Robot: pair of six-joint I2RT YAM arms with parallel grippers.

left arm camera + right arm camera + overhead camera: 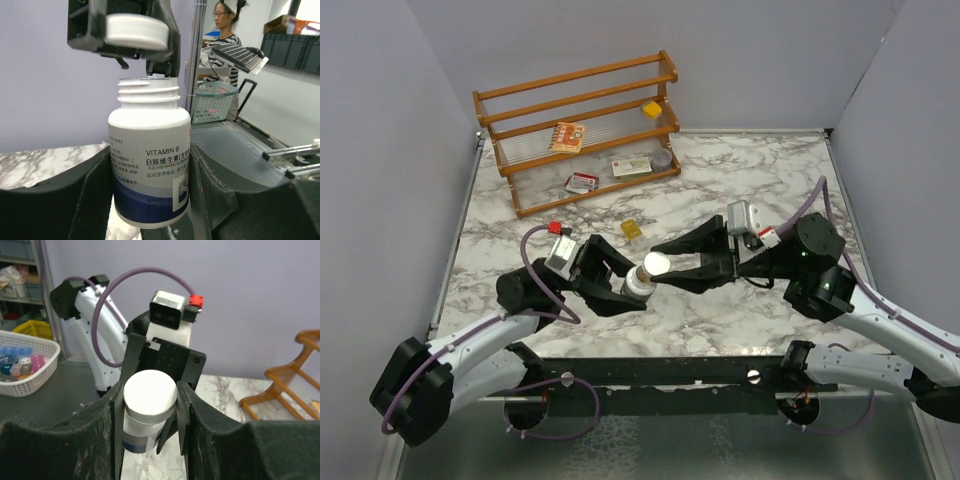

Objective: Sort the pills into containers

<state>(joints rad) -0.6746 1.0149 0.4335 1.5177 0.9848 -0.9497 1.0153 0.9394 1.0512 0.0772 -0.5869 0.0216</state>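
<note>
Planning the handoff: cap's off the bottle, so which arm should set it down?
Right. The right gripper already grips the white cap above the open bottle; the left gripper is occupied, clamped on the bottle's body.

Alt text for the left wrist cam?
A white Vitamin B bottle sits upright, clamped in the left gripper, neck open; the right gripper holds its white cap just above. A person is visible in the background.

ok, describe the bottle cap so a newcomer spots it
Go to the front centre of the marble table. There the left pincer grips a white Vitamin B bottle. The cap is the plain white disc clamped in the right pincer just above the bottle's open threaded neck, unlabelled, unlike the bottle.
</note>
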